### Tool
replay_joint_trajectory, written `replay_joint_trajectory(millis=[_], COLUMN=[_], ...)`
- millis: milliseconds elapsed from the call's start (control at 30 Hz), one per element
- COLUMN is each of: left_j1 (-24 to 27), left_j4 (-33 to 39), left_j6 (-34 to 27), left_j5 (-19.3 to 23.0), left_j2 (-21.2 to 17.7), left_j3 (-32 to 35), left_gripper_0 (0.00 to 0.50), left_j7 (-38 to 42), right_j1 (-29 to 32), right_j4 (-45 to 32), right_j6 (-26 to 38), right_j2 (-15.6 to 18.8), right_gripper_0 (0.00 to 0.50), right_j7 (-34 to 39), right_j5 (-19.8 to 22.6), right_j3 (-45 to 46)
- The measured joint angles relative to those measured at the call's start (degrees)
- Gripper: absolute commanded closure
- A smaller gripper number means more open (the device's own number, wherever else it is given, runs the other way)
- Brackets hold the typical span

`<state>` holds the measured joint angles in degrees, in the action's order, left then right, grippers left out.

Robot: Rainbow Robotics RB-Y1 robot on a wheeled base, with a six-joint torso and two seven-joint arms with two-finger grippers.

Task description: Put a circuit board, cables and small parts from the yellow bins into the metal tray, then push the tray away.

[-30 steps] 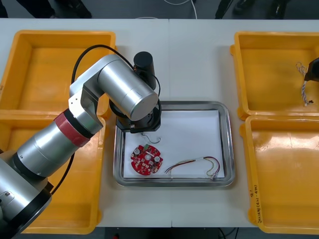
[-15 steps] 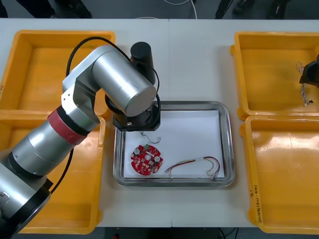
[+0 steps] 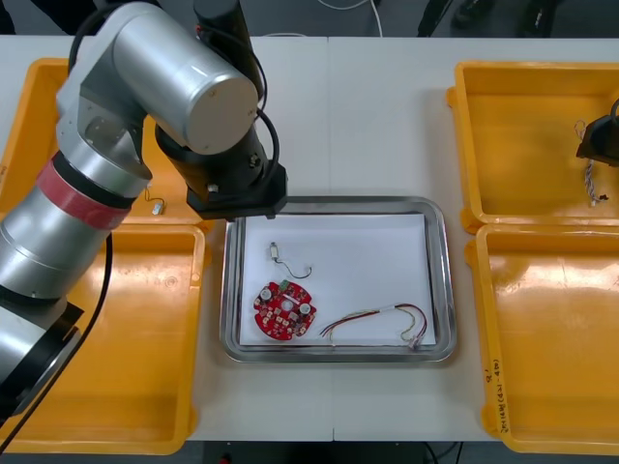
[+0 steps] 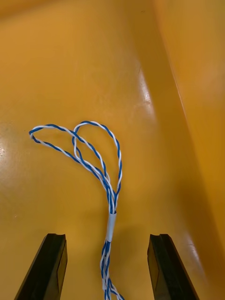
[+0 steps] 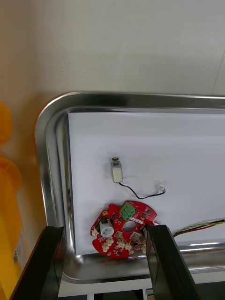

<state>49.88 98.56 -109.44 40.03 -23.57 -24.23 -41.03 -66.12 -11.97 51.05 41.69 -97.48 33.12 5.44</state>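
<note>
The left tool [image 5: 105, 228], wide, hangs over the tray's [image 3: 448, 280] far left corner; the board [image 3: 283, 311] lies inside. The right tool [image 4: 108, 236], wide, straddles the cable [image 4: 101, 164] in a bin [image 3: 542, 87]; the next bin's label [image 3: 492, 385] is unreadable.

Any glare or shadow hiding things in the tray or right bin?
Front view: metal tray rim gleams, white inside evenly lit, circuit board plain. Left wrist view: reflections streak the rim by the open left gripper, hiding nothing. Right wrist view: glossy patches on the yellow bin floor beside the blue and white cable, within the open right gripper.
</note>
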Motion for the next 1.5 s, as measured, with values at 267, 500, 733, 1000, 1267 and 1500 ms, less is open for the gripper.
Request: replay_joint_trajectory(millis=[267, 500, 733, 1000, 1267, 1500], left_j1=[2.37, 2.46, 2.68, 2.73, 2.74, 2.74], left_j4=[0.03, -1.01, -6.18, -10.78, -16.04, -21.71], left_j6=[-0.05, -0.06, -0.07, 1.99, 6.57, 10.89], left_j5=[1.63, 3.20, 3.52, 3.47, 2.82, 2.69], left_j2=[-5.10, -9.19, -11.12, -13.52, -14.43, -14.43], left_j3=[1.00, 3.31, 6.90, 7.97, 9.25, 9.27], left_gripper_0=[0.000, 0.000, 0.000, 0.000, 0.000, 0.000], left_j7=[-0.07, -3.76, -17.13, -19.54, -20.68, -22.31], right_j1=[0.01, 0.28, 0.88, 1.72, 1.97, 2.02], right_j4=[1.76, 1.84, 1.84, 1.83, 1.82, 1.82], right_j6=[-1.89, -3.81, -4.70, -6.18, -7.07, -7.39], right_j2=[-0.53, -1.30, -1.47, -1.48, -1.47, -1.47], right_gripper_0=[0.000, 0.000, 0.000, 0.000, 0.034, 0.500], right_j7=[0.00, 0.00, 0.00, -0.01, -0.02, -0.02], right_j5=[0.13, 0.37, 1.64, 2.73, 4.35, 4.78], right_j3=[1.22, 1.85, 1.85, 1.85, 1.85, 1.85])
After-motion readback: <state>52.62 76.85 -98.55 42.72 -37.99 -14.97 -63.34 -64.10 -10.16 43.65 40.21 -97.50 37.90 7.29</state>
